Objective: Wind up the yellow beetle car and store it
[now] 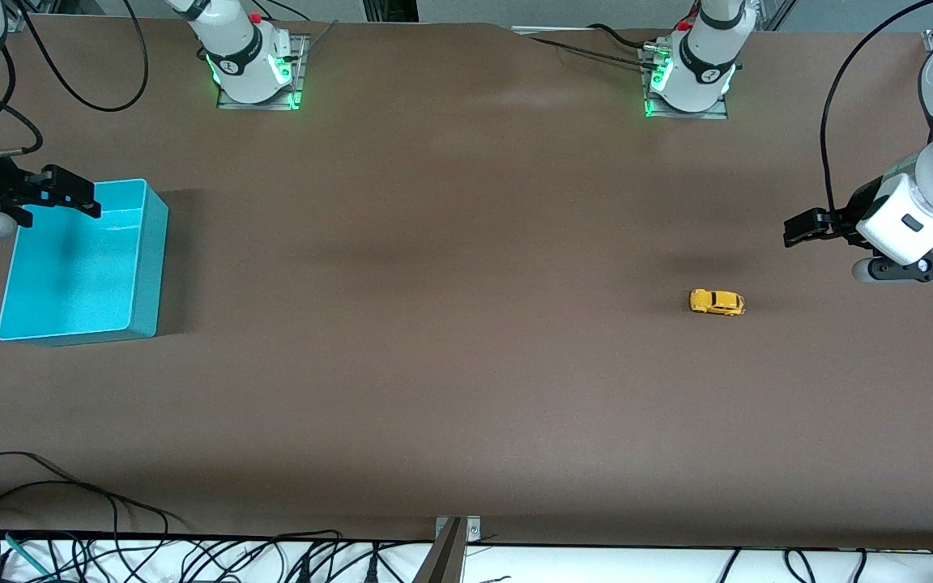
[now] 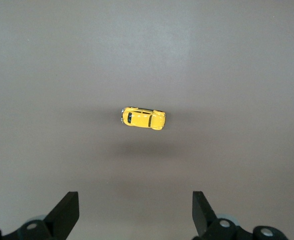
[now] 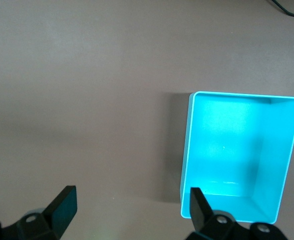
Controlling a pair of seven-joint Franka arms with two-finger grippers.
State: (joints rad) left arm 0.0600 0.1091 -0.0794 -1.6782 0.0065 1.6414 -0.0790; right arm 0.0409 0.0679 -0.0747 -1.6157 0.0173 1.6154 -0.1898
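Yellow beetle car alone on the brown bench, both end effectors spread and holding nothing.

The yellow beetle car (image 1: 717,302) is tiny, rounded, dark-windowed, standing on its wheels toward the left arm's end of the bench (image 1: 450,364), with bare surface on every side. The left end effector (image 1: 808,228) hangs above the bench near the car, fingers apart. The right end effector (image 1: 70,193) hangs with fingers wide over the teal bin (image 1: 142,267) at the right arm's end.
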